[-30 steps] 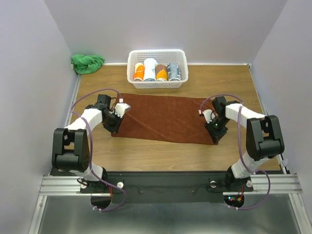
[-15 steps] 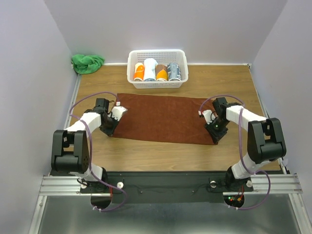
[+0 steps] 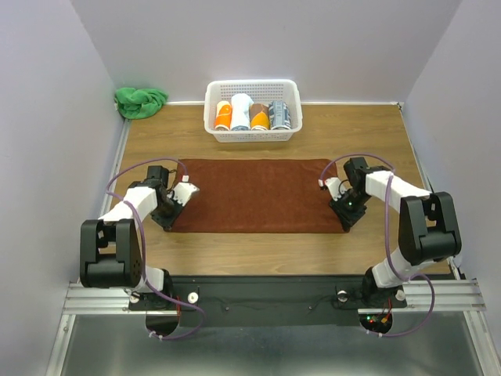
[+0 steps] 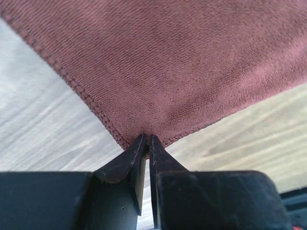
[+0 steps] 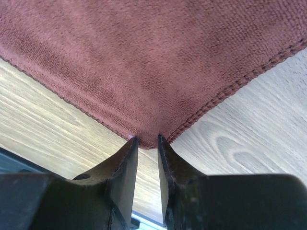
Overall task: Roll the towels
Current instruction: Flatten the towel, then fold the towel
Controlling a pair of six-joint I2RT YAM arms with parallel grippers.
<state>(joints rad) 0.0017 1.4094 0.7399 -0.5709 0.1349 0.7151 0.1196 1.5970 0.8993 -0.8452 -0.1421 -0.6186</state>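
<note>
A brown towel (image 3: pixel 258 196) lies spread flat on the wooden table, long side left to right. My left gripper (image 3: pixel 169 218) is at its near-left corner, jaws pinched shut on that corner; the left wrist view shows the towel (image 4: pixel 182 62) running out from the fingertips (image 4: pixel 147 139). My right gripper (image 3: pixel 347 221) is at the near-right corner. In the right wrist view the towel (image 5: pixel 144 57) has its corner between my fingertips (image 5: pixel 146 140), which stand a narrow gap apart around it.
A white basket (image 3: pixel 252 84) holding several rolled towels stands at the back centre. A crumpled green towel (image 3: pixel 141 102) lies in the back left corner. Walls close the table on the left, right and back.
My left gripper has pulled its corner leftward and toward the near edge, drawing the towel out straight and flat. The right gripper has barely moved.
</note>
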